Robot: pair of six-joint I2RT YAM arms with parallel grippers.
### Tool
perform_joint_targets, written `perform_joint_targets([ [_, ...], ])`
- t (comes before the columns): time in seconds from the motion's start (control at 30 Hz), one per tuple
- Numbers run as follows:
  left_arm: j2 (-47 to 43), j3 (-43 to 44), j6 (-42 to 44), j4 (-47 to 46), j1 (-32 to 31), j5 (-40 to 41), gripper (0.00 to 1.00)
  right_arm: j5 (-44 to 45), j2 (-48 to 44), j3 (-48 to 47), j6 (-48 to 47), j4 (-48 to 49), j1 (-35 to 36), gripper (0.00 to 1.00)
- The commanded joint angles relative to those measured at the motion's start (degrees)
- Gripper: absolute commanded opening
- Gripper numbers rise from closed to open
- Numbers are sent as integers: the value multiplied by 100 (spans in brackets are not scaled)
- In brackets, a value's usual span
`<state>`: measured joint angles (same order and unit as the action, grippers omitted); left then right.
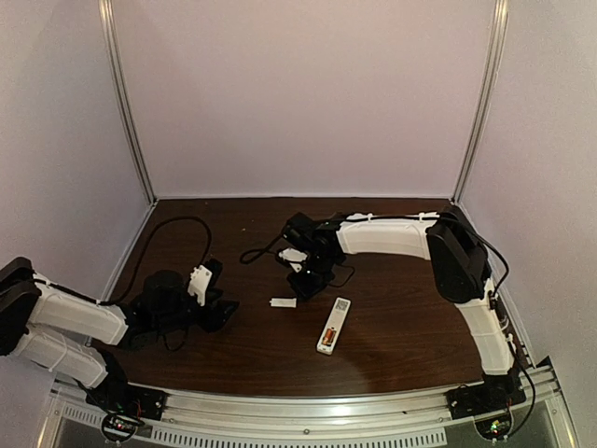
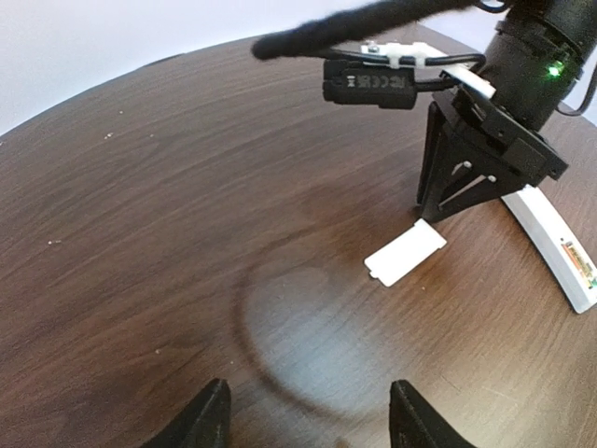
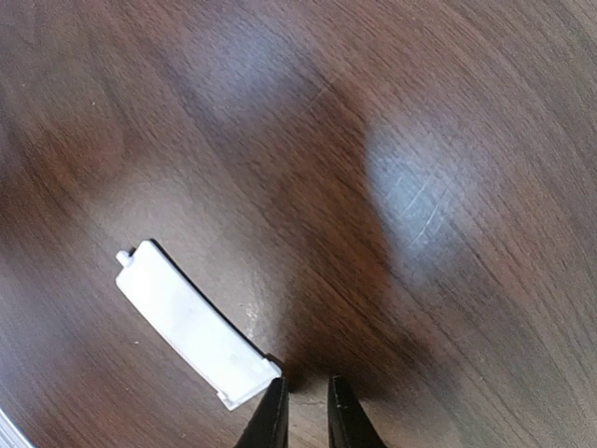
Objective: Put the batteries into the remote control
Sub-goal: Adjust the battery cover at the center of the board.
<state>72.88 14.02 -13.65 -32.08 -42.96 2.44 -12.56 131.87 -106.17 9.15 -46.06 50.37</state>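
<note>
The white remote control [image 1: 333, 326] lies face down at mid-table, also at the right edge of the left wrist view [image 2: 556, 245]. Orange-and-gold batteries [image 1: 331, 334] show in its open compartment [image 2: 580, 264]; I cannot tell how many. A small loose white cover plate [image 1: 283, 302] lies left of the remote [image 2: 404, 252] [image 3: 191, 322]. My right gripper [image 1: 311, 291] points down at the table just beside the plate's end [image 3: 306, 415], jaws almost together with nothing between them. My left gripper [image 1: 222, 312] is open and empty, low over bare table [image 2: 311, 420], well left of the plate.
The dark wooden table [image 1: 392, 327] has purple walls on three sides and a metal rail at the near edge [image 1: 308, 411]. A black cable [image 1: 177, 233] loops across the table's left rear.
</note>
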Motion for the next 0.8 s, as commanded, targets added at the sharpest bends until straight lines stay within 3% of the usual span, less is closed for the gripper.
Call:
perform_joint_targets([
  [0.0,234,-392,316,-1613,-11,-465,58,214,274,-159,84,-154,27,17],
  [0.4,1727,-345,-729,-3196,-28,-999,51,370,330,-283,86,-275,119,17],
  [0.77,2140,-79,-1429,-2964,-37,-1043,50,498,371,-449,69,-435,201,20],
])
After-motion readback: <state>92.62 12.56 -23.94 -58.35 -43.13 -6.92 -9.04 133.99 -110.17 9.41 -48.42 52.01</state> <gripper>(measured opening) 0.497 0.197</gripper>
